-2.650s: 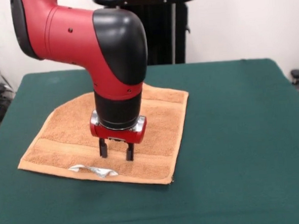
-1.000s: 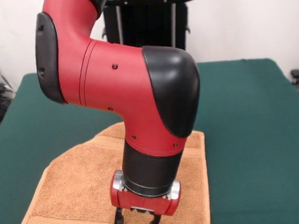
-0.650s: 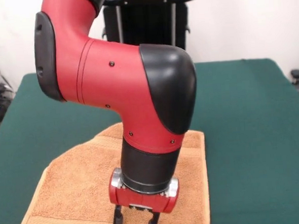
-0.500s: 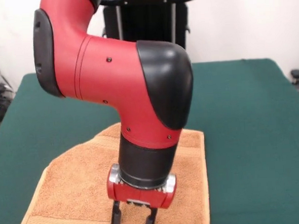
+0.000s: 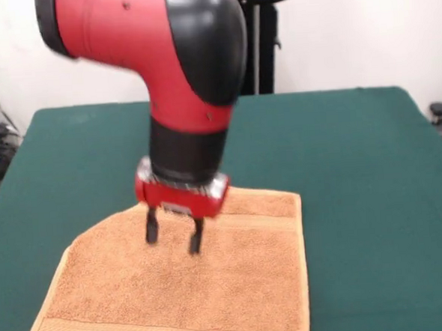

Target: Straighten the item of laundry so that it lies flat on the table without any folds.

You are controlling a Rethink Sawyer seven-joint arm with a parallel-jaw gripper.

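The gripper (image 5: 173, 236) hangs over the towel (image 5: 213, 286), its two dark fingers (image 5: 152, 228) spread apart with nothing between them. The fingers point down and their tips stand clear of the cloth, over the far part of the towel, not far from its far edge. Above them sits the red wrist block with a silver ring, then the black and red arm (image 5: 178, 70) rising out of the top of the picture.

The towel lies below and in front of the gripper on the green table (image 5: 356, 165), reaching past the picture's bottom edge. To the gripper's right in the picture, the far corner of the towel is square and lies flat. To the gripper's left in the picture, the other far corner is cut off in a slant, as if turned under. A woven band runs across the towel near the far edge, just behind the gripper, and another crosses it low in the picture.
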